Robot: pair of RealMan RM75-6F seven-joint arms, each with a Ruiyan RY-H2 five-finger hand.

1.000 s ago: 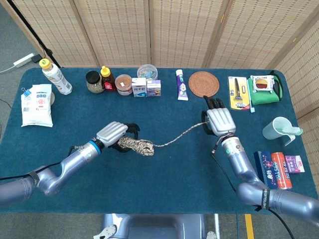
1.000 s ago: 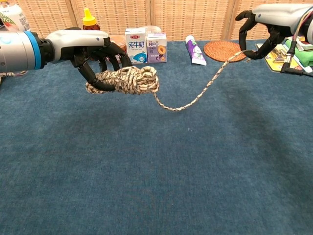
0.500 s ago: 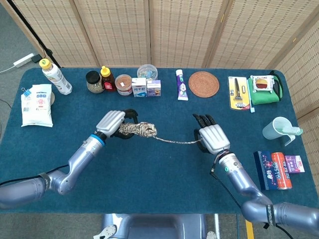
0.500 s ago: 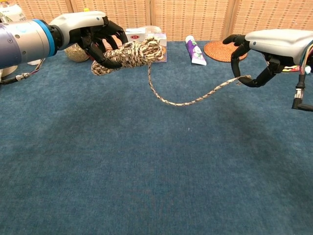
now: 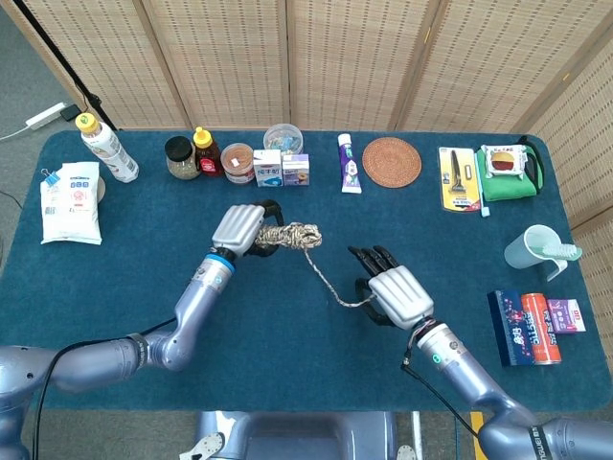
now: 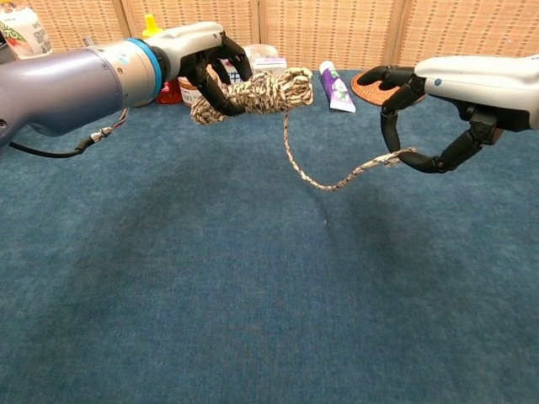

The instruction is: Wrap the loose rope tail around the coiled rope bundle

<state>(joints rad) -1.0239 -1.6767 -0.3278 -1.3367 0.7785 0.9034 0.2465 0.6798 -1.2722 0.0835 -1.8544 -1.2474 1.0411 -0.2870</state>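
Observation:
The coiled rope bundle (image 5: 290,236) (image 6: 263,92) is beige and brown speckled cord. My left hand (image 5: 241,228) (image 6: 205,61) grips it above the blue table, fingers curled around the coil's left end. From the bundle's right end the loose rope tail (image 5: 330,283) (image 6: 328,173) hangs down and runs right in a sagging curve. My right hand (image 5: 393,291) (image 6: 446,105) pinches the tail's end between thumb and a finger, nearer to me than the bundle. Both hands are clear of the tabletop.
Along the table's far edge stand jars and a sauce bottle (image 5: 202,151), small cartons (image 5: 282,170), a toothpaste tube (image 5: 349,164) (image 6: 335,85) and a round woven coaster (image 5: 391,160). A wipes pack (image 5: 71,200) lies far left. A green cup (image 5: 533,251) and boxes (image 5: 534,324) sit at the right.
My left hand carried the bundle away from me and rightward. My right hand came nearer to me and leftward with the tail, which now hangs steeply from the bundle.

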